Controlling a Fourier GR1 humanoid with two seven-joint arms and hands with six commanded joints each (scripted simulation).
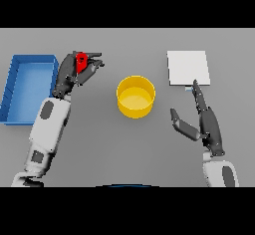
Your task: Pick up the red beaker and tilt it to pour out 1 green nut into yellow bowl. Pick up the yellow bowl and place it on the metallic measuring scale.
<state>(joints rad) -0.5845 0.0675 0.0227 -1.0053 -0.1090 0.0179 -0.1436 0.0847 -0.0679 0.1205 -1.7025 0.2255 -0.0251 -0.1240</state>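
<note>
Left hand (74,72) fingers curled round beaker (81,61), held left of bowl (135,97), well apart, so not yet placed to pour; bowl between tray (27,87) and scale (188,67), looks empty; right hand (201,117) open, idle beside scale, likely staged for the bowl.

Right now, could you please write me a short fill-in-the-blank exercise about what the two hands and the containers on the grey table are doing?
1. The left hand has its fingers curled round the ____ beaker.
2. The round yellow bowl stands between the deep blue rectangular bin and the flat ____ square measuring scale.
3. The right hand holds ____, its fingers straight and pointing toward the scale.

Missing words: red; white; nothing
</note>
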